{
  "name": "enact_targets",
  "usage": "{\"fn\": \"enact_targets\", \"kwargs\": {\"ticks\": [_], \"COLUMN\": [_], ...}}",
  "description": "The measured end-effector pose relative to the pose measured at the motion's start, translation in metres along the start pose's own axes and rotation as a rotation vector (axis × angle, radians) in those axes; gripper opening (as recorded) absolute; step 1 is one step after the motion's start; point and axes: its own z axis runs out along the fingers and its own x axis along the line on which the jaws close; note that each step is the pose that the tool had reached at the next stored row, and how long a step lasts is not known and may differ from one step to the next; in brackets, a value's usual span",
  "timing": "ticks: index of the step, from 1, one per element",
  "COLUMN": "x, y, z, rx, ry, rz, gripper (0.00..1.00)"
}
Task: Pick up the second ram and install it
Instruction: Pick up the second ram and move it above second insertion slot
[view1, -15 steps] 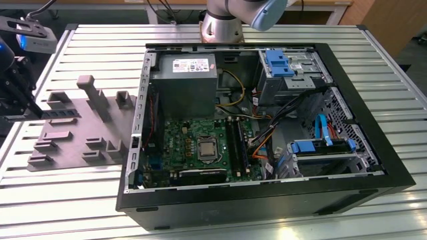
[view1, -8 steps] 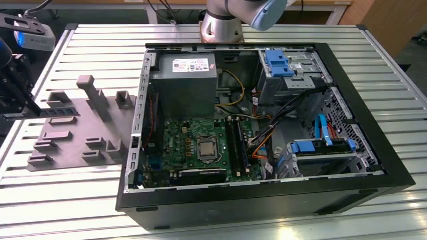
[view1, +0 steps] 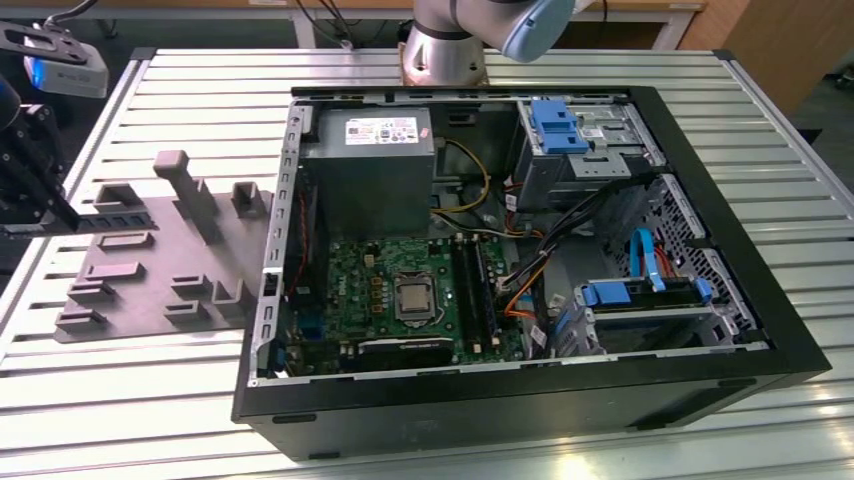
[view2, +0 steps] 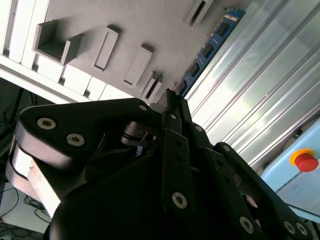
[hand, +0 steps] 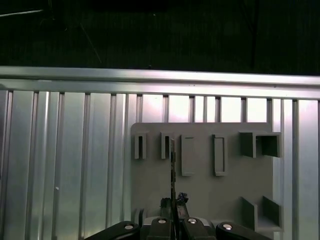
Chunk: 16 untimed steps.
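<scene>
I see the slatted table (view1: 160, 400) carrying the open computer case (view1: 534, 405), well away from my gripper (view1: 34, 190). The grey fixture plate (hand: 200, 185) lies directly beneath the gripper. Its fingers (view2: 172, 145) look pinched together on the near end of the second ram (view2: 210, 45), which stands on edge and runs straight out past the fingertips over the plate.

The second ram (view2: 209, 50) was a long, thin blue circuit-board stick carrying a row of dark chips. In the second wrist view it stretched straight out from the tips of the gripper (view2: 171, 97), which clamped its near end, and it ran along the edge of the grey fixture plate (view2: 165, 30). In the first wrist view it appeared edge-on, as a thin dark line over that plate.
</scene>
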Motion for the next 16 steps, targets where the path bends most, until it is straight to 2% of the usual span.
{"fn": "enact_targets", "kwargs": {"ticks": [16], "x": [-0.0001], "y": [0.0002], "z": [-0.0059], "rx": [0.0], "ry": [0.0007], "rz": [0.0], "gripper": [0.14]}}
